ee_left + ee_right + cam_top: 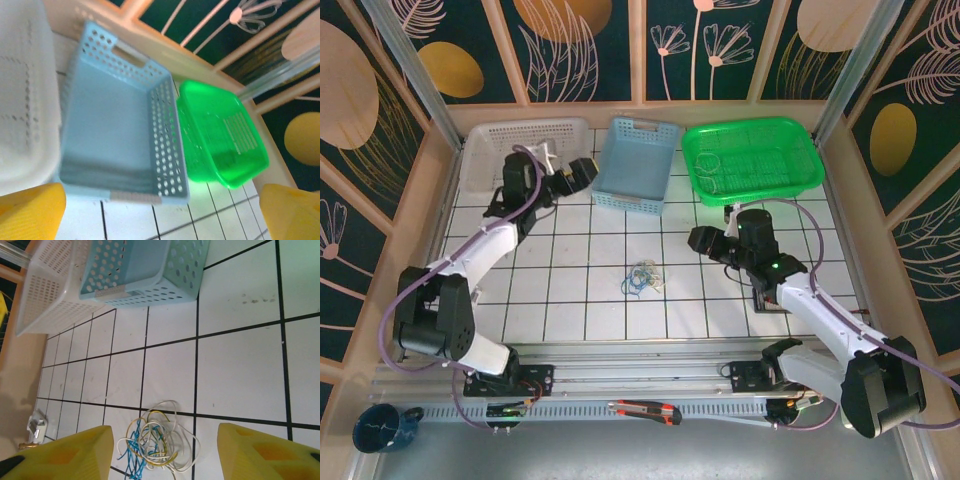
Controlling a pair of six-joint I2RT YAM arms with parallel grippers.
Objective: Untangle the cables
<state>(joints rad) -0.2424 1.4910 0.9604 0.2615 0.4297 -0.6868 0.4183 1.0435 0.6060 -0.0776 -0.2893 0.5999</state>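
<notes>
White tiled table (560,300) carries everything. Three perforated plastic baskets stand in a row along its far edge: white basket (525,125) at the far left corner, blue basket (630,200) mid-edge, green basket (750,190) toward the far right corner. White and blue are just beside each other, and blue and green nearly touch at the rims.

Left gripper (582,172) hovers just beside the blue basket's left wall. In the left wrist view its yellow fingers (30,210) sit at opposite corners, so jaws wide, holding nothing. Right gripper (698,240) hangs over the tiles right of table centre. In its wrist view it (160,450) is only part open and is empty.

Cables (642,280) lie on the table about midway between the left and right edges, a bit nearer the near edge, apart from both grippers and well clear of the baskets. The right wrist view shows them (152,445) as a loose knot: blue strands bunched in the middle, with yellowish and pale loops splaying out to the right.

Handling, as a judgement:
- Thin, light, floppy wire that is likely to drag along as one clump if pulled.
- Best hold is an outer pale loop or a free end, not the blue core.
- Pin the knot with one gripper and draw a strand out with the other.
- The strands lie flat on the tile, so the fingers must come down to the surface.
</notes>
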